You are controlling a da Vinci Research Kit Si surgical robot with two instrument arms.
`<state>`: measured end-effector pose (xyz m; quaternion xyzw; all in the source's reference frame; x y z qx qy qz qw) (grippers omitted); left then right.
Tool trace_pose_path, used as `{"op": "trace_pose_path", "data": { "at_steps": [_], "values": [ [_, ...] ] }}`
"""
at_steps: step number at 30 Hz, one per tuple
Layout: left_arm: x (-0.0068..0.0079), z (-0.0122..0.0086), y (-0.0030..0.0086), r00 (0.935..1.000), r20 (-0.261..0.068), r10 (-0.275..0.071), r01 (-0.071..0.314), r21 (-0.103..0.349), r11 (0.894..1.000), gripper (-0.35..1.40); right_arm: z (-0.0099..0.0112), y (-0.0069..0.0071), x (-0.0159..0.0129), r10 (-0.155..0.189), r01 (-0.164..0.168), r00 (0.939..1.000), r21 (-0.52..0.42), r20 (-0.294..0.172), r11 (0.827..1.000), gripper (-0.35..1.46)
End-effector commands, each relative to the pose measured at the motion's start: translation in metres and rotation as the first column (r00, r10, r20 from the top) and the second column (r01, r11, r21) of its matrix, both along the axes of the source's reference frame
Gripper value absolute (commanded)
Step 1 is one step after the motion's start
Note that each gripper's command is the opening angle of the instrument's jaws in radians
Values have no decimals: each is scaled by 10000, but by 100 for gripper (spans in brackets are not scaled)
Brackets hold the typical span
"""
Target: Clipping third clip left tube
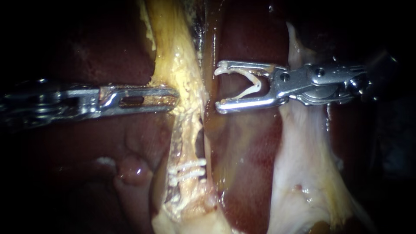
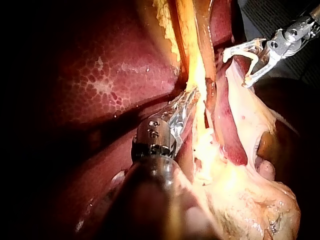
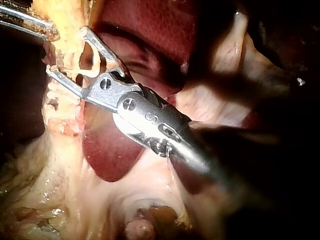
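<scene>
The left tube (image 1: 180, 65) is a yellowish strand that runs down the middle of the endoscope view. Two white clips (image 1: 188, 170) cross it low down. My left instrument (image 1: 174, 97) comes in level from the left, its jaws shut on the strand's edge above those clips; the left wrist view shows the same hold (image 2: 190, 98). My right instrument (image 1: 219, 89) sits just right of the strand at the same height, not touching it. Its jaws stand wide apart with an open white clip (image 1: 251, 83) seated between them, also seen in the right wrist view (image 3: 65, 50).
Dark red liver (image 1: 242, 143) lies behind and between the strands. A pale sheet of tissue (image 1: 299, 151) hangs under my right instrument's shaft. A small reddish lump (image 1: 134, 170) sits left of the clipped stretch.
</scene>
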<state>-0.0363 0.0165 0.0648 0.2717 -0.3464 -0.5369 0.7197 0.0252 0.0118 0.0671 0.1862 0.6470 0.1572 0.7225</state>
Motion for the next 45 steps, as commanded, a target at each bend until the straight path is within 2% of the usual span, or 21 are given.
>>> {"op": "trace_pose_path", "data": {
  "at_steps": [1,5,7,10,16,20,23,25,29,33,36,42,45],
  "values": [
    [0,0,0,10000,4,0,0,-3,10000,-35,0,0,0,1,-1,10000,2,2,10000,59],
    [2,-1,1,10000,15,15,-15,8,10000,-35,0,0,0,0,0,10000,-2,0,10000,59],
    [8,-6,7,10000,18,27,-27,27,10000,-35,0,-1,0,0,0,10000,-5,-1,10000,59],
    [22,-16,22,9999,-128,-61,61,-2,10000,-35,1,-2,1,-1,1,10000,-13,-4,10000,59],
    [61,-39,55,9977,-89,-665,663,-254,9975,-35,1,-2,2,5,-5,10000,-17,-10,10000,59],
    [78,-50,68,9955,-47,-943,941,-245,9953,-35,1,-4,4,15,-15,10000,-27,-24,10000,59],
    [84,-53,71,9951,-40,-986,985,-292,9947,-35,2,-10,7,-127,127,9999,10,-117,9999,59],
    [85,-55,71,9947,-39,-1027,1025,-305,9943,-35,2,-21,12,-358,376,9991,867,-225,9955,59],
    [86,-63,71,9950,-3,-1003,1003,-384,9942,-35,-5,-41,31,-479,588,9970,1920,-611,9796,59],
    [88,-75,73,9944,68,-1059,1060,-425,9935,-35,0,-64,52,-850,892,9960,2889,-272,9532,58],
    [91,-84,73,9941,132,-1079,1084,-466,9930,-35,10,-74,61,-1047,1002,9945,3305,-43,9385,58],
    [94,-95,72,9939,166,-1090,1097,-492,9927,-35,35,-82,67,-1158,1008,9932,3970,139,9123,57],
    [94,-98,71,9940,184,-1077,1086,-540,9926,-35,49,-87,71,-1244,1013,9918,4124,295,9053,57]
  ]
}}
